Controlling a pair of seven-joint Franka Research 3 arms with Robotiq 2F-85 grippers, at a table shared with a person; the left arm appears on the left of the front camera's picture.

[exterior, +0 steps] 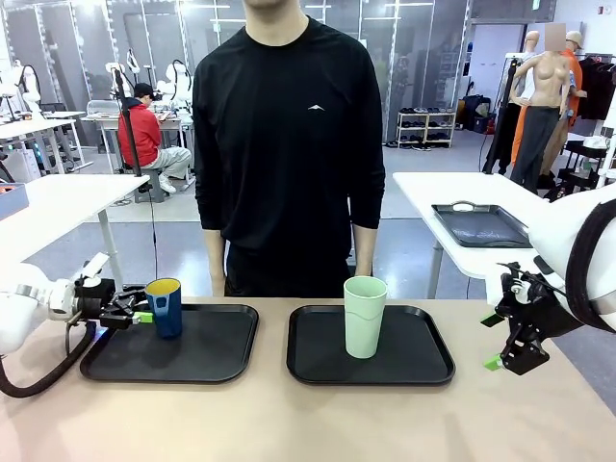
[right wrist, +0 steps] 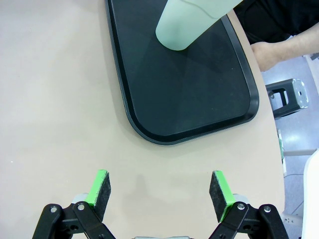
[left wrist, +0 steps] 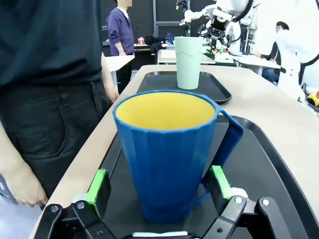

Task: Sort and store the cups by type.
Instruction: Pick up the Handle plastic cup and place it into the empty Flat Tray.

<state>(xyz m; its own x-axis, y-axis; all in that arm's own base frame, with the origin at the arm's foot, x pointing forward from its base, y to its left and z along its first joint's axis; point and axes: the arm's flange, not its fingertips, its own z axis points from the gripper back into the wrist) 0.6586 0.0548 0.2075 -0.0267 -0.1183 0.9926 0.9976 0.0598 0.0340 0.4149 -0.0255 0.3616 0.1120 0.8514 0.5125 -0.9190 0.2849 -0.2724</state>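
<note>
The left gripper (left wrist: 160,191) stands wide open around the blue cup (exterior: 165,307) near the left tray's (exterior: 171,365) middle. The right gripper (right wrist: 162,191), open and empty, hovers over bare table right of the mint tumbler's (exterior: 365,316) tray (exterior: 371,371).

A robotics lab in a large open hall; at ten o'clock in the front view white tables (exterior: 58,197) carry other robot rigs, with a seated person in red (exterior: 144,140) beside them; glass partitions (exterior: 423,48) line the back; a shelf rack (exterior: 426,127) stands at one o'clock; polished grey floor (exterior: 404,168).
</note>
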